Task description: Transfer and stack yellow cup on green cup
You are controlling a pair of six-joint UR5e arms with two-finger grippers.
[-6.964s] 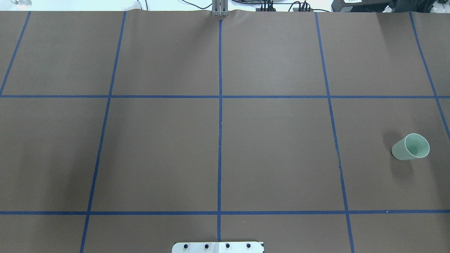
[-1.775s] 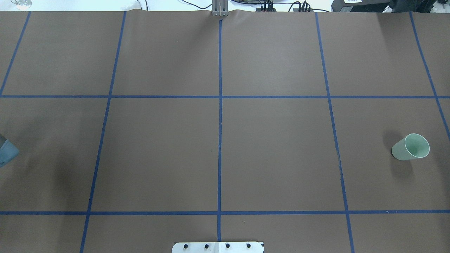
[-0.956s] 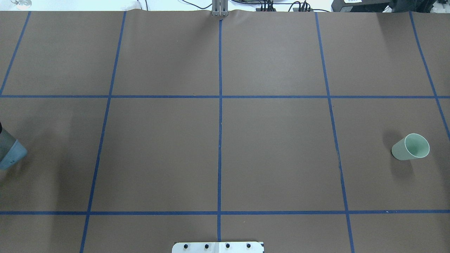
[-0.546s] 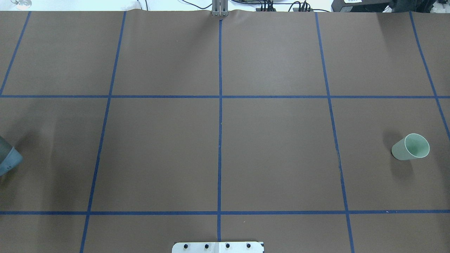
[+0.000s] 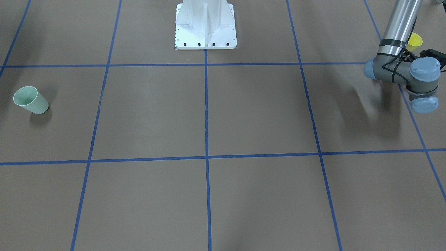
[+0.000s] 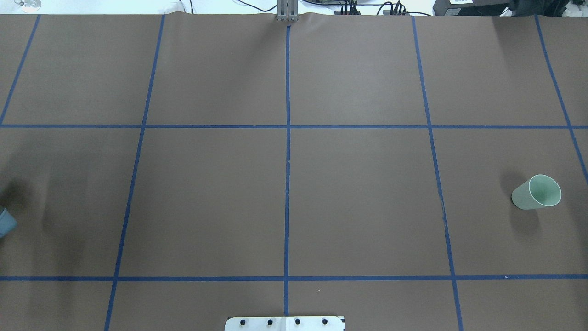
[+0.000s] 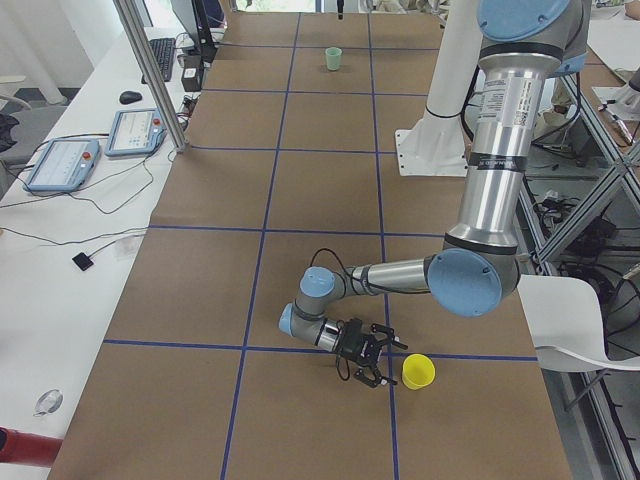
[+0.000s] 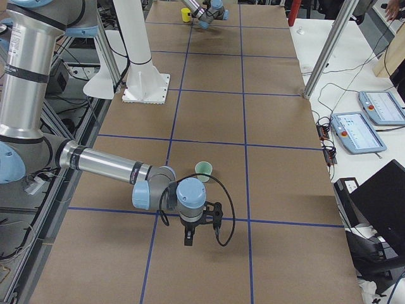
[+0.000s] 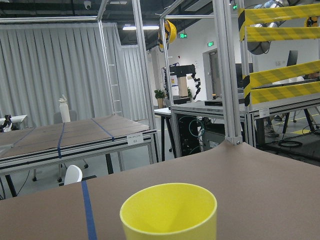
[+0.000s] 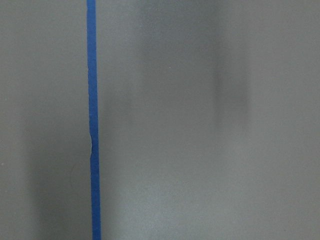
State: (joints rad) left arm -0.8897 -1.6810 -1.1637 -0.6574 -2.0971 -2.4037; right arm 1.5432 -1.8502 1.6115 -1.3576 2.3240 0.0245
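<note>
LEFT ARM | my wrist joint (image 6: 4,224) has slipped back to the overhead view's left edge | left gripper (image 7: 370,358) lining up just beside the upright yellow cup (image 7: 418,372) | jaws, left and right: can't tell | green cup (image 6: 537,192) far right, well apart

Overhead, front-facing: steep, opposite sides of table (image 6: 358,197), share green cup (image 6: 536,192). Side views from table ends. Left wrist low, close on yellow cup (image 9: 169,212); right wrist straight down on blue tape (image 10: 92,120).
</note>
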